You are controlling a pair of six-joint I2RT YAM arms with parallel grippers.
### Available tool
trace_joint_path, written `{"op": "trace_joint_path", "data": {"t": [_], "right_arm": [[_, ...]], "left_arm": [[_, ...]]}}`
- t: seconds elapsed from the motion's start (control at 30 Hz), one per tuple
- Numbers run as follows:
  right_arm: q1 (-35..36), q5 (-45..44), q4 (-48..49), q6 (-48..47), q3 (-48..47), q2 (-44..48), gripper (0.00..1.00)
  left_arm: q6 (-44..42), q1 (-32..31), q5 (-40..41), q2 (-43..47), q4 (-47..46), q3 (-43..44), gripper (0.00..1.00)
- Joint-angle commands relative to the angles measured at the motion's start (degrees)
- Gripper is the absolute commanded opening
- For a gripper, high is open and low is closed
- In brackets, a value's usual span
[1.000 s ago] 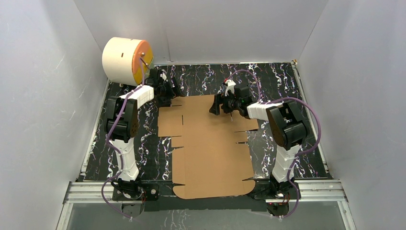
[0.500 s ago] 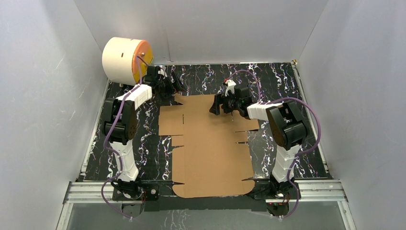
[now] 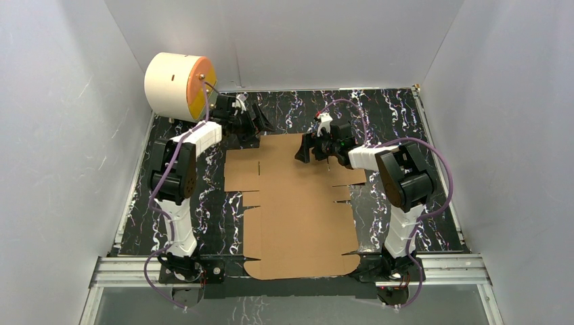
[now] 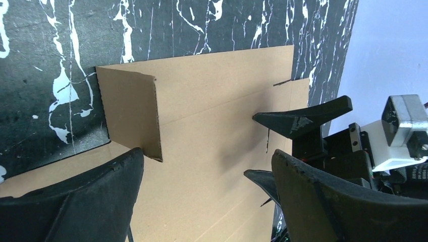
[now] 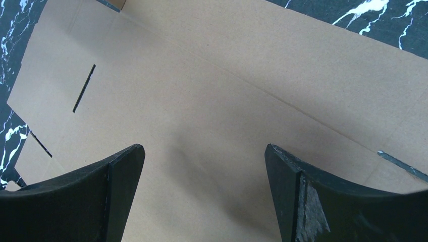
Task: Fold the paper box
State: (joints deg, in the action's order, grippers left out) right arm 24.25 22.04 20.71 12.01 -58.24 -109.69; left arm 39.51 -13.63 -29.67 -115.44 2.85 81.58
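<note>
At the near edge, between the arm bases, the cardboard sheet (image 3: 298,217) lies flat on the black marbled table (image 3: 392,112) and runs away towards the far half. Over its far right part the right claw (image 3: 302,149) hovers wide open and empty. Further back the left claw (image 3: 260,124), also spread and empty, has shifted slightly, just past the sheet's far left corner. A small flap (image 4: 130,113) stands up there, so folding has barely begun. A cream drum (image 3: 177,84) sits in the far left corner, among plain grey walls.
</note>
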Motion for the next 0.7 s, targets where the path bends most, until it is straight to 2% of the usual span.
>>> {"op": "trace_joint_path", "data": {"t": [0.0,0.47,0.67], "right_arm": [[0.9,1.0,0.0,0.5,0.7,-1.3,0.99],[1.1,1.0,-0.1,0.6,0.8,-1.4,0.98],[1.2,0.8,-0.3,0.6,0.8,-1.3,0.99]], "left_arm": [[0.3,-1.0,-1.3,-0.8,0.1,1.6,0.92],[-10.0,-4.9,20.1,-2.5,12.4,7.1,0.69],[-14.0,-8.3,29.8,-4.8,16.5,12.0,0.50]]}}
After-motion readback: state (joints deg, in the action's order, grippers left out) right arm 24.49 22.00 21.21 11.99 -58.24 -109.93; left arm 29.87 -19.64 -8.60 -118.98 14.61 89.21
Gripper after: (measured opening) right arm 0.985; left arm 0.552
